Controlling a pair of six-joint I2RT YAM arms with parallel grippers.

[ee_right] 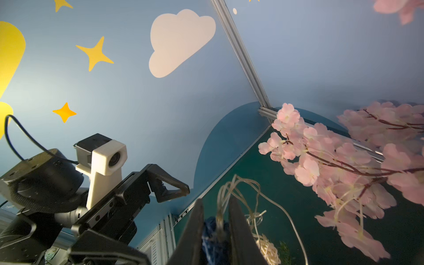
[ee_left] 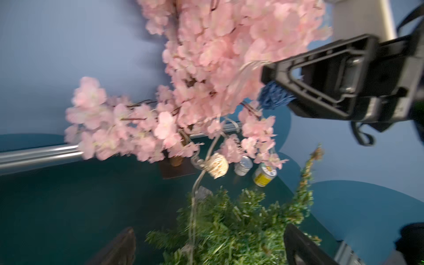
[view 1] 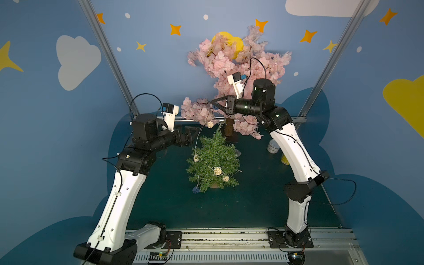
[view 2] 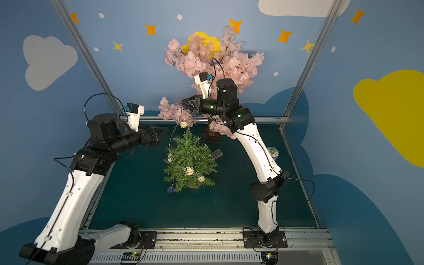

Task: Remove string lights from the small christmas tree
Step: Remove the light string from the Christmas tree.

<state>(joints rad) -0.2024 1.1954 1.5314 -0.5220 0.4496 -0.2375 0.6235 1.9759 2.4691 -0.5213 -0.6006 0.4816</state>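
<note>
"The string lights (view 1: 218, 171), where were they?"
"Mostly draped on the small christmas tree (view 1: 213, 160), mid-table (view 1: 252, 195). One strand led up to the right fingers (view 1: 221, 102), which pinched a blue ball (view 1: 215, 107) and wire beside the pink blossom tree (view 1: 229, 62)."
"And the left fingers (ee_right: 171, 176)?"
"Spread wide near the green tree, holding nothing."

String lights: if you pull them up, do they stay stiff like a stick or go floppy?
Probably floppy: the string lights sag in loose curves from the right gripper down to the small christmas tree. Likely light, since thin wire carries the balls. They may snag on its needles.
</note>
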